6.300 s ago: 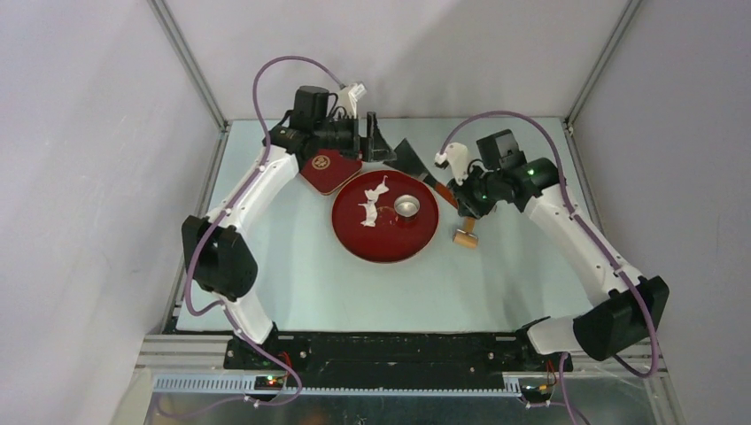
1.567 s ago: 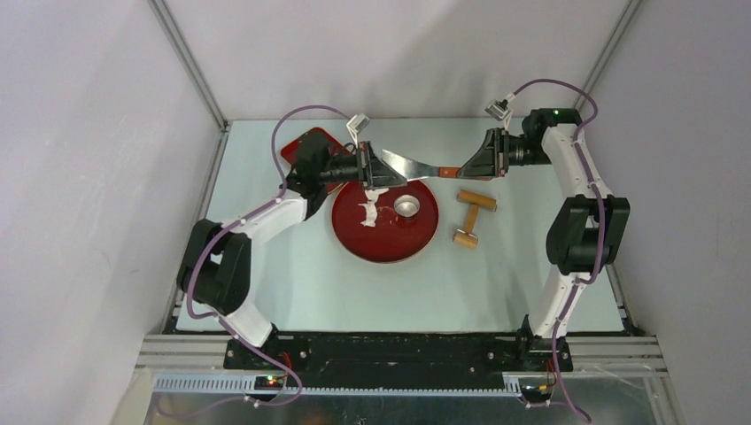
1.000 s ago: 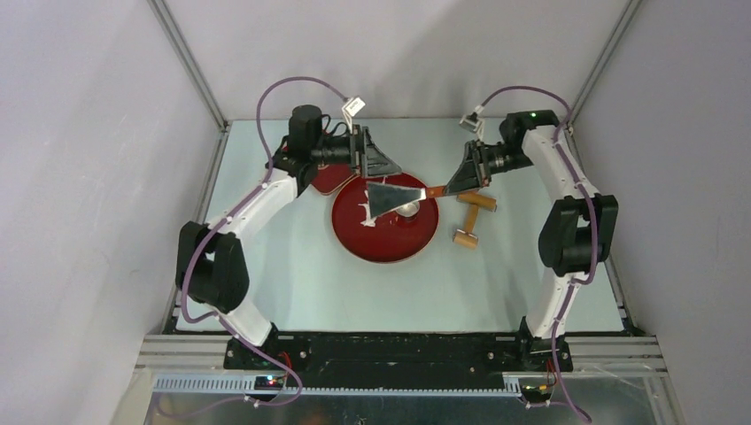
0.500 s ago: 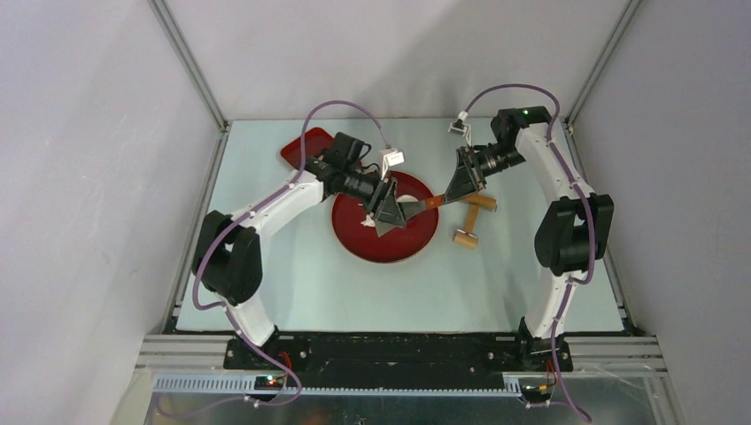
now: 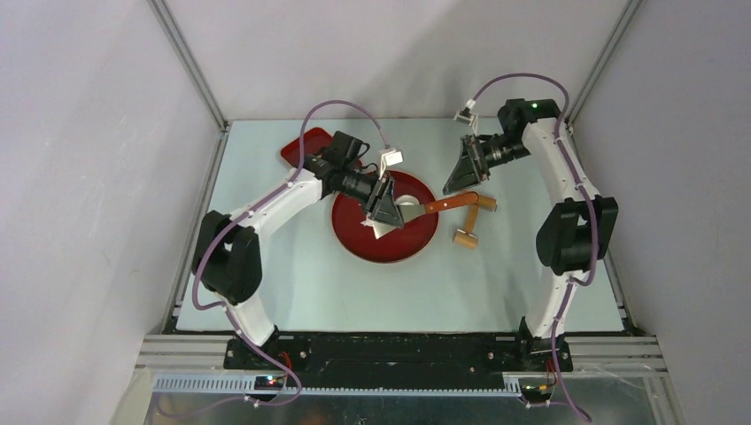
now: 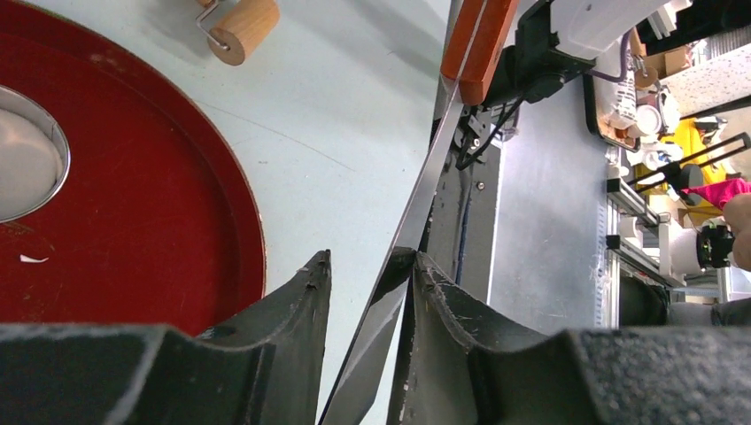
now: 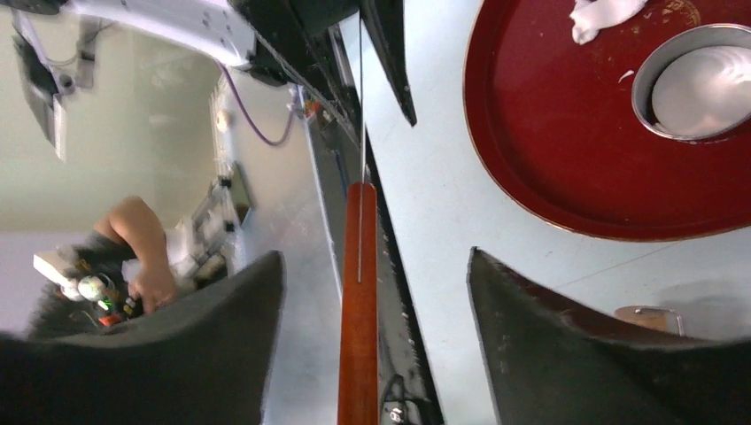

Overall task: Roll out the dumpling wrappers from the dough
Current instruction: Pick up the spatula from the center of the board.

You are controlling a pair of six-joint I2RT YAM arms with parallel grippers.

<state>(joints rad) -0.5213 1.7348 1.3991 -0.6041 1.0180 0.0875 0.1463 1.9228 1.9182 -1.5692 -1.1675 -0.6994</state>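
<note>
On the pale blue-green table (image 5: 310, 283), far centre, I list what sits under my two arms.

1. Round red lacquer tray (image 5: 390, 250). It carries a steel ring cutter (image 7: 639, 97). The dumpling wrapper (image 7: 708, 75), a flat white dough disc, lies inside the ring. A ragged white dough scrap (image 7: 602, 13) lies near the ring.
2. Steel-bladed scraper with an orange-brown handle (image 7: 359, 336). The blade stands edge-on over the tray and the handle points to my right. I judge it is held this way for a change of hands.
3. Left gripper (image 6: 367, 261). Jaws part-way apart around the blade. One finger touches the steel and a gap shows at the other, but they already hold the blade.
4. Right gripper (image 7: 374, 257). Jaws released and wide, with the handle between them and clear space on both sides.
5. Wooden roller with a wire frame (image 5: 467, 236). It lies on the table just right of the tray, untouched. I judge it is parked within the right arm's reach.
6. Small red square plate (image 5: 297, 146). Back left, near the left arm.
</note>
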